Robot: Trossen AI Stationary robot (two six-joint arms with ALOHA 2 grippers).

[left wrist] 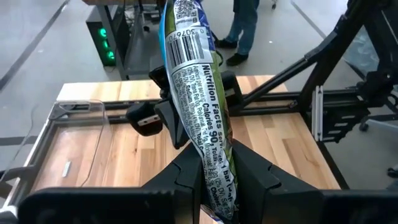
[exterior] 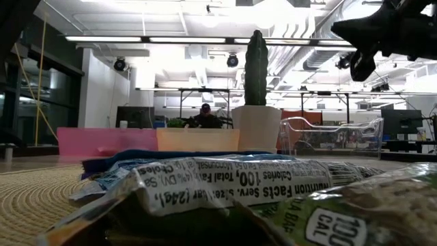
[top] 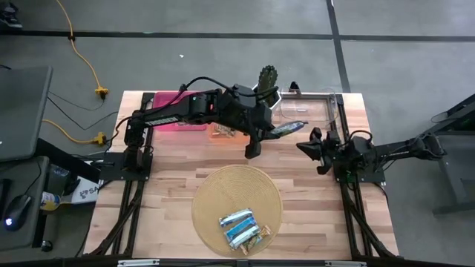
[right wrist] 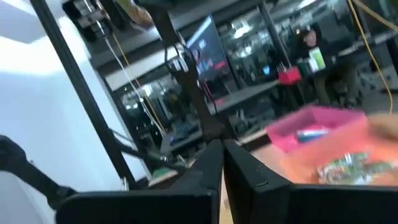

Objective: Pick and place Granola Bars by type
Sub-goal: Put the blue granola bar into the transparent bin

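My left gripper [top: 266,133] hangs high over the middle of the table's far half, shut on one granola bar [top: 286,128] with a blue, white and green wrapper [left wrist: 199,93]. Below and beyond it stands a clear tray [top: 330,104]. Several more granola bars [top: 241,228] lie flat on a round woven mat [top: 215,193] near the front edge. The right wrist view shows a blue bar [right wrist: 310,132] in a pink tray [right wrist: 323,121] and bars [right wrist: 348,167] in an orange tray. My right gripper [top: 306,146] is moving, shut, at the table's right side, holding nothing. My left gripper pinches the bar's near end [left wrist: 214,186] between its two fingers. The fingers come from the table's left, slanting a little downward, and the bar runs on along them. Its free end [top: 298,125] points toward the table's right, lifted clear of everything.
A green cactus [top: 267,77] in a white pot [exterior: 257,126] stands at the far edge between the trays. The pink tray [top: 178,111] sits far left and the orange one [top: 223,132] beside it. Bare wood lies between the mat and the trays.
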